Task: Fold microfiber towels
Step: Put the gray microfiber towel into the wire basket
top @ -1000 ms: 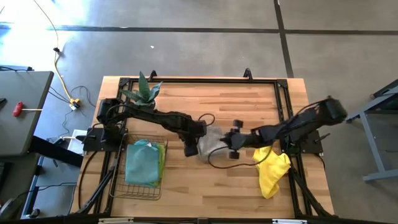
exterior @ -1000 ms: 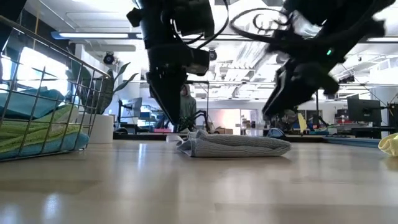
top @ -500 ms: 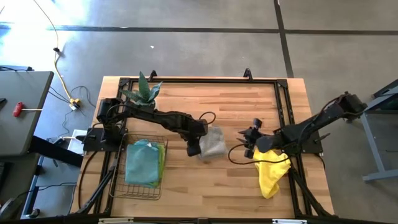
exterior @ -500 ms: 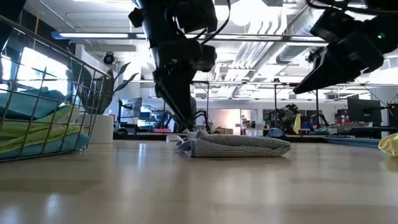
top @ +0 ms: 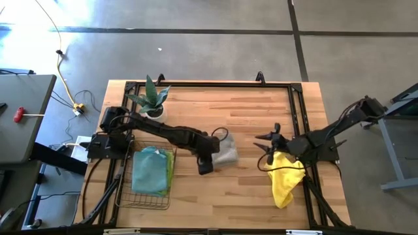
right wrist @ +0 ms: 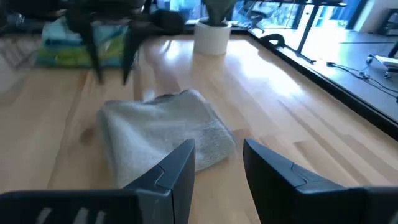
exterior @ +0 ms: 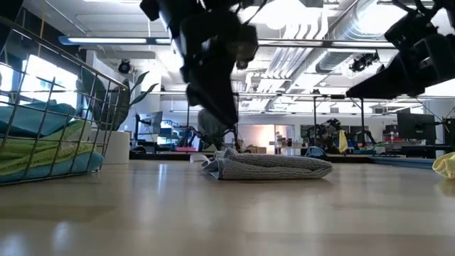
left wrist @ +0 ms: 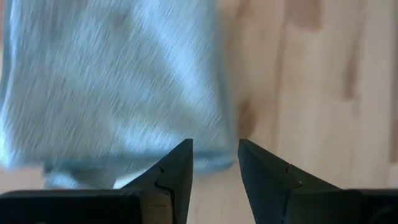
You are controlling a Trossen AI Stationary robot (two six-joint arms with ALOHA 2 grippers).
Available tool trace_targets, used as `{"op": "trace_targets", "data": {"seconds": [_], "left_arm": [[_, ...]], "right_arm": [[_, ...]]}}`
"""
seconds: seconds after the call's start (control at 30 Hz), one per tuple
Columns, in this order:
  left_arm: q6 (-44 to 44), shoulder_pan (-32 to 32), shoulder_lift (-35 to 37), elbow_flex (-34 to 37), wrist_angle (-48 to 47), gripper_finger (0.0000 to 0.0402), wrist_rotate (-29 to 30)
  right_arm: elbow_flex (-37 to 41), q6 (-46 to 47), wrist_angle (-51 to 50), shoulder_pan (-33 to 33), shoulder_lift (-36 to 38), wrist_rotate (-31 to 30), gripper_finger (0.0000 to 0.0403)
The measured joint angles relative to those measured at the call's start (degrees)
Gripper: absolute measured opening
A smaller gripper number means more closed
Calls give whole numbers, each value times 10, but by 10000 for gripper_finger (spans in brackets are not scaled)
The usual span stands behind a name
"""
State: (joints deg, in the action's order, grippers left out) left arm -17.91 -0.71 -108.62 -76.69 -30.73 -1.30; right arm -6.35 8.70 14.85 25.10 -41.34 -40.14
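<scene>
- The left gripper [top: 205, 168], its two dark wedge-shaped fingers parted with bare wood showing between them and holding nothing, hangs just beside the pale grey folded microfiber towel [top: 225, 151], apparently released so the finished fold can lie undisturbed.
- The grey towel lies flat near the middle of the light wooden slatted table [top: 248, 111] as a compact rectangle; its nap looks soft and finely ribbed, its edges rounded where the layers double over.
- The right gripper [top: 268, 149], fingers also apart and empty, hovers on the far side of the grey towel from the left one, close to a crumpled bright yellow microfiber towel [top: 285, 181], likely the next cloth to be folded.
- The yellow towel sits in a loose, wrinkled heap near the table's edge, well apart from the grey towel.
- Beyond the left gripper from the grey towel, a dark wire-mesh basket [top: 125, 193] holds stacked teal and lime green folded towels [top: 151, 171], seemingly the store for completed work.
- A small green spiky potted plant [top: 152, 98] in a white pot stands behind the basket.
</scene>
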Motion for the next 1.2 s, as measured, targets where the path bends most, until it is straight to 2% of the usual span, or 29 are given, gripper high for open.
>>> {"op": "trace_targets", "data": {"seconds": [0.17, 0.27, 0.43, 0.57, 0.63, 0.77, 1.07, 1.2], "left_arm": [[68, -30, -4, 0, 73, 120, 4], [114, -52, -17, -1, 113, 120, 28], [156, -84, -35, 0, 133, 120, 118], [136, -100, -47, 0, 152, 120, 205], [128, -106, -48, 0, 161, 122, 228], [121, -112, -53, 0, 170, 141, 237], [116, -130, -53, 0, 190, 210, 218], [106, -139, -69, 0, 194, 228, 263]], "right_arm": [[46, 4, 32, -8, 48, 11, 128], [57, 25, 16, -7, 61, 29, 128], [57, 80, -24, -7, 61, 62, 128], [57, 73, -42, -7, 59, 92, 128], [57, 73, -50, -7, 57, 101, 128], [57, 71, -56, -7, 53, 116, 128], [57, 71, -59, -7, 54, 117, 128], [57, 71, -60, -7, 54, 117, 128]]}}
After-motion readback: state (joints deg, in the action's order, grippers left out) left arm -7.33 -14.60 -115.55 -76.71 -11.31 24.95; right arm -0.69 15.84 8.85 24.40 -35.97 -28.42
